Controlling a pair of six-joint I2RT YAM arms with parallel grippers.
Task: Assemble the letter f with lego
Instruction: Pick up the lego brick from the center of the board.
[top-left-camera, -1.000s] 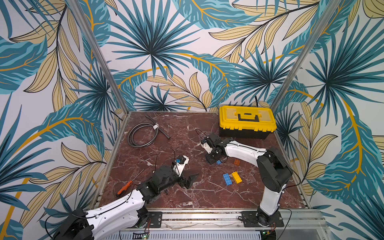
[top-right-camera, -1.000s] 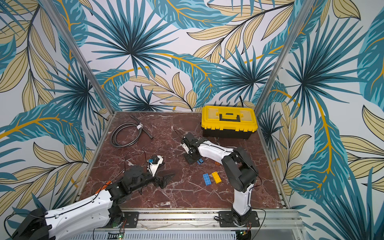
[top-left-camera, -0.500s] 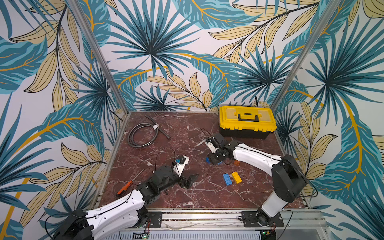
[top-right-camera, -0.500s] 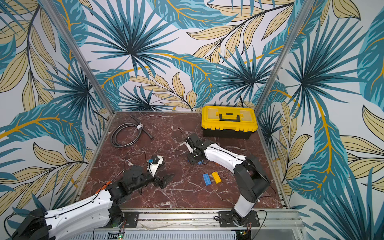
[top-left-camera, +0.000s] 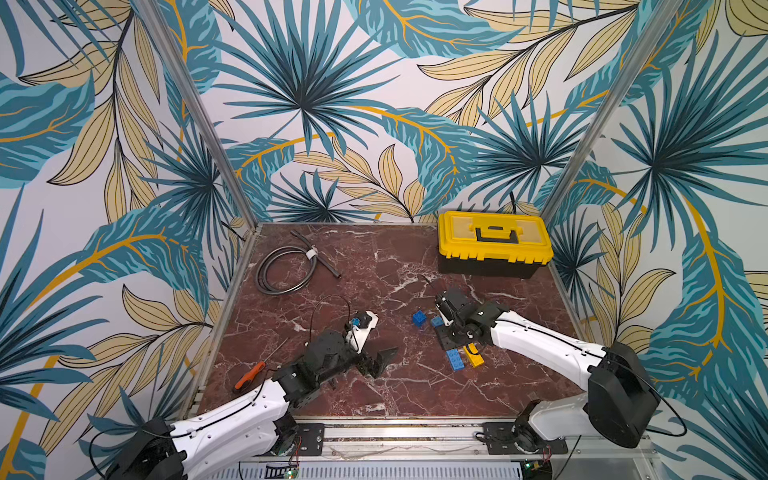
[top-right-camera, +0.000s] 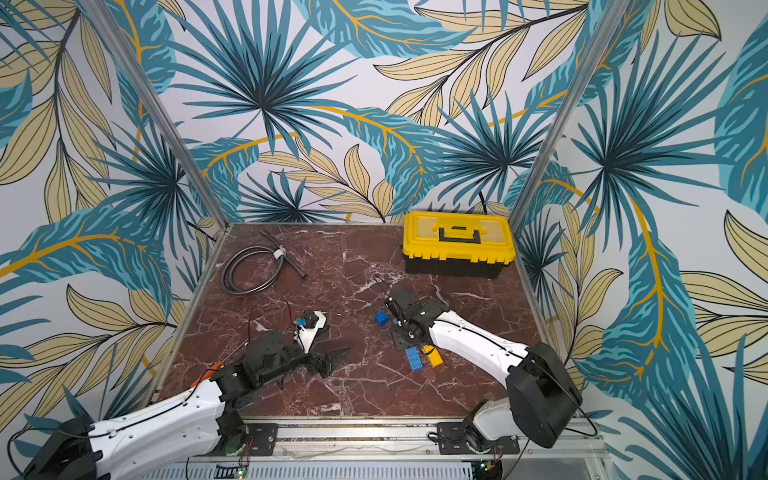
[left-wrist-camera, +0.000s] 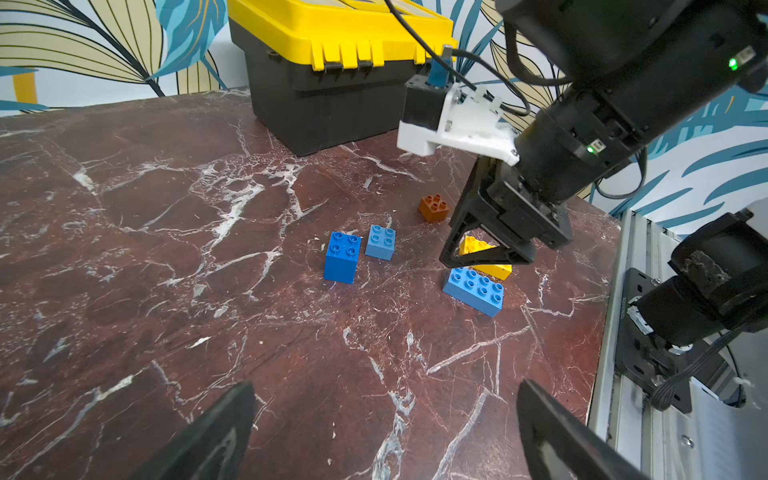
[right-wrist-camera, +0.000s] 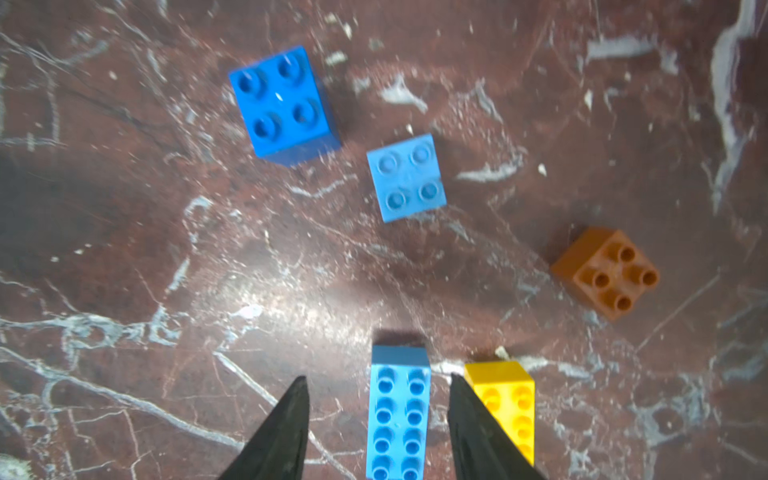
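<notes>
Low in the middle of both top views, your left gripper (top-left-camera: 380, 362) hangs just over the marble table (top-left-camera: 332, 395). Its jaws are spread wide with nothing between them. An orange-handled screwdriver (top-left-camera: 248, 375) lies to its left, by the table edge.

Right of centre, your right gripper (right-wrist-camera: 378, 380) points down. Its fingers (right-wrist-camera: 282, 432) are parted on either side of the long blue brick (right-wrist-camera: 397, 419), with a gap showing at each side, so nothing is clamped. The long yellow brick (right-wrist-camera: 509, 399) lies just beside the blue one, parallel to it.

A little higher in the frame stand the dark blue square (top-left-camera: 419, 318) and the lighter blue square (top-left-camera: 436, 321), near each other. The small orange brick (right-wrist-camera: 606, 274) shows only in the wrist views, apart from both. All five lego bricks lie loose, none joined.

At upper right stands the yellow toolbox (top-left-camera: 494, 241); at upper left lies a coiled black hose (top-left-camera: 282, 270).
</notes>
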